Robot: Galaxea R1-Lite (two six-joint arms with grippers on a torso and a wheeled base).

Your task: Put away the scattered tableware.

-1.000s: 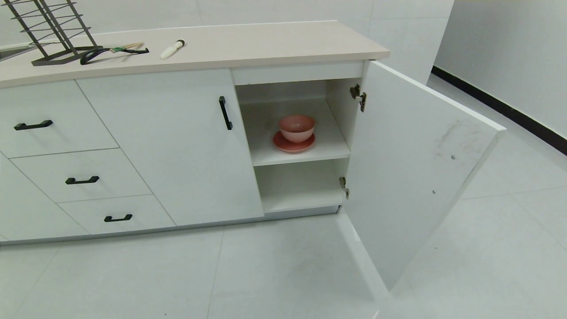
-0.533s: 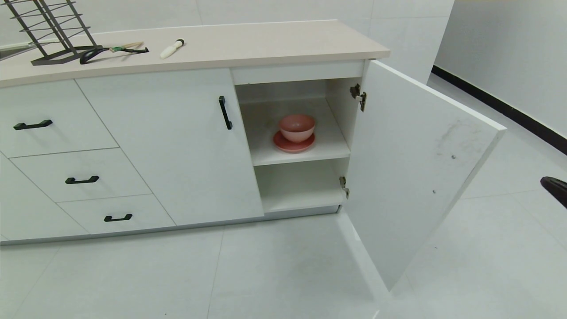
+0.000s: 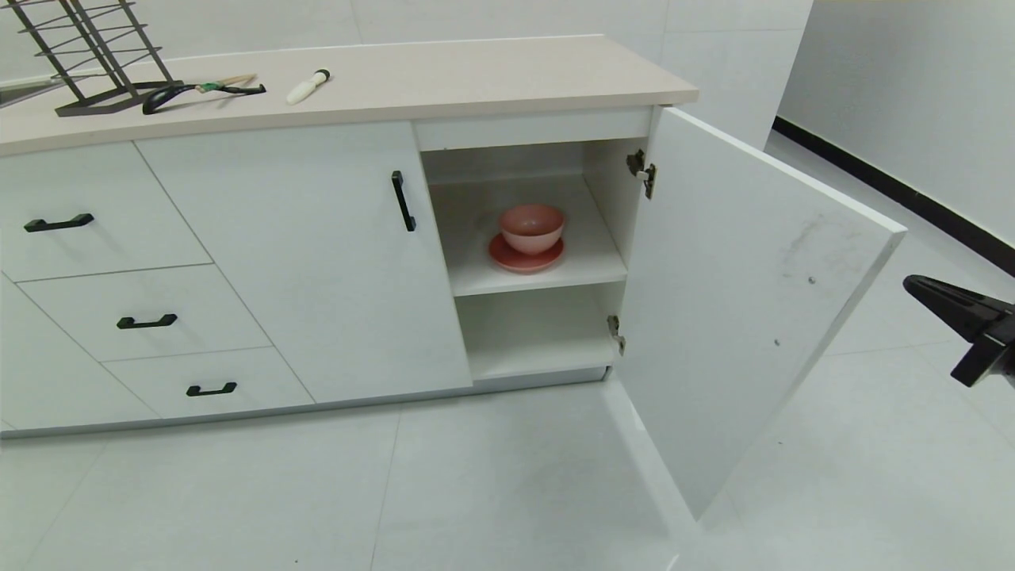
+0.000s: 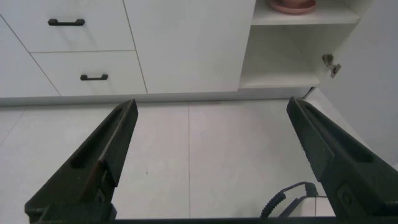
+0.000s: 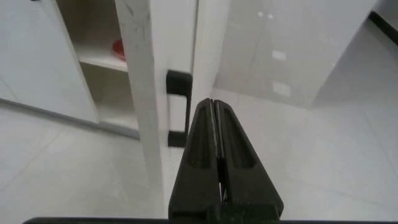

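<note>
Hovering pinched together beside the handle (image 5: 179, 79) of the swung-out door (image 3: 745, 293), the right tool (image 5: 213, 106) seemed poised to push it closed; the left tool (image 4: 211, 104) gaped wide.

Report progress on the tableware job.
Done: pink bowl sits on the red plate on the cabinet's upper shelf. In hand: nothing; right gripper, shut, beside the open door near its handle; left gripper open, empty. Left: probably closing the door, maybe the utensils on the countertop.

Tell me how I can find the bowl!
Look at the long white cabinet and find its one open door. Behind it, on the upper shelf, sits the bowl. It is pink and deep, standing on a flatter red plate.
</note>
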